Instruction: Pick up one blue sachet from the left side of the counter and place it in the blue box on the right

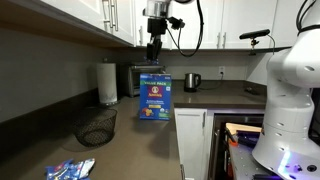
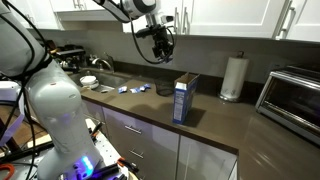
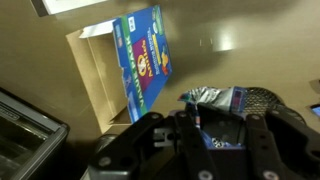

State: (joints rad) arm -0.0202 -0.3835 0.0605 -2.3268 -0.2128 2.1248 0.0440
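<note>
Hovering pincer [image 1: 155,56] above blue box [image 1: 154,97]; toaster oven [image 1: 130,78], paper-towel roll [image 1: 108,82] behind.

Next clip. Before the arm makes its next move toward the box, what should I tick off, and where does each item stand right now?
1. Grip on the blue sachet: ok, it appears pinched at the tips of the claw.
2. The blue box upright on the counter: ok.
3. Box top open: ok, the wrist view shows the flaps spread.
4. Claw over the opening: not ok, the box lies off to one side in the wrist view.
5. Claw higher than the box top: ok in both exterior views.
6. Room inside the box: cannot tell.
</note>
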